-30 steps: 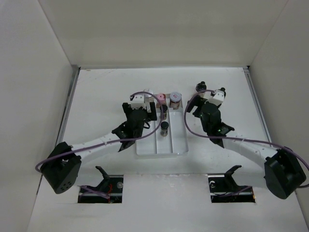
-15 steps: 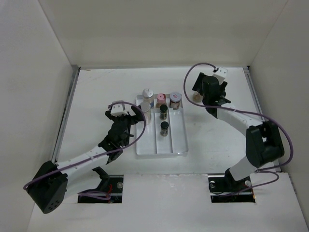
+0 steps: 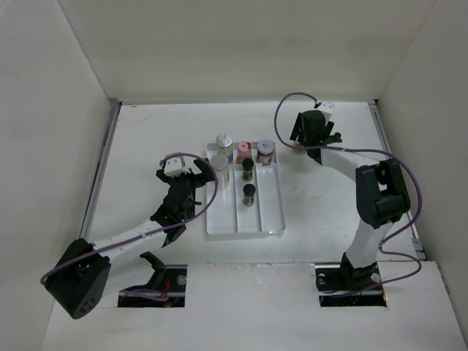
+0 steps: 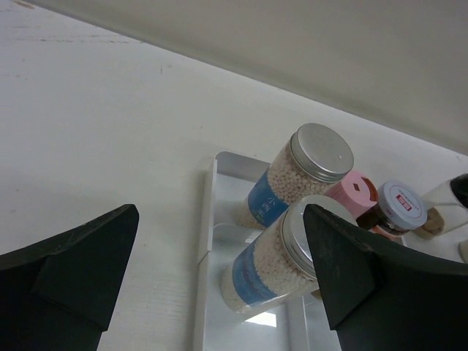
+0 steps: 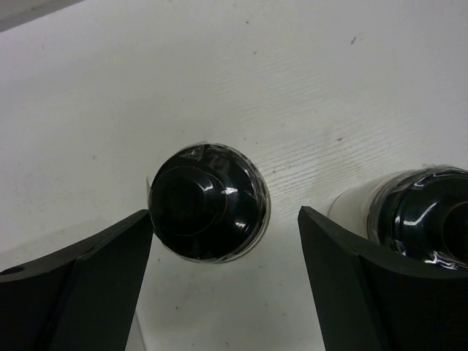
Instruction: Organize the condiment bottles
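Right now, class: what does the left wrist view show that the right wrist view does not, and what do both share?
Only the left wrist view: the white tray holding the far silver-capped bottle and the near silver-capped bottle, with a pink cap and a brown-filled jar behind. Only the right wrist view: the cropped black-capped bottle, on bare table. Both: the table and the right view's centre black-capped bottle, plus an open tool gripping nothing: the left tool, the right tool.

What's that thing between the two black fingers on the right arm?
A black-capped bottle, seen from above, stands on the white table between the right gripper's open fingers. The right wrist view shows it.
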